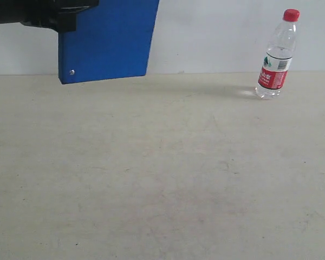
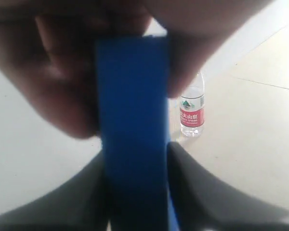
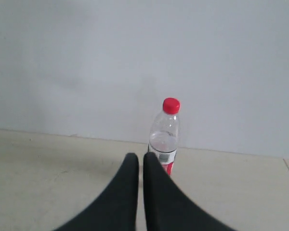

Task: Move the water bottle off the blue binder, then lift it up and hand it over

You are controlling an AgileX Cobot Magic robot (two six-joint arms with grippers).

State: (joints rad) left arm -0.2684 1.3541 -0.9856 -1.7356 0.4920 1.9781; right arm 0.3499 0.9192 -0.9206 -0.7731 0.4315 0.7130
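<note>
The blue binder hangs upright in the air at the upper left, one rivet showing near its lower corner. My left gripper is partly open around its upper part. In the left wrist view the binder runs edge-on between the dark fingers of the left gripper, and a person's hand holds its far end. The water bottle stands upright on the table at the back right, apart from the binder. My right gripper is shut and empty, short of the bottle; the exterior view does not show it.
A beige table fills the scene, with a pale wall running behind it. In the left wrist view the bottle stands beyond the binder.
</note>
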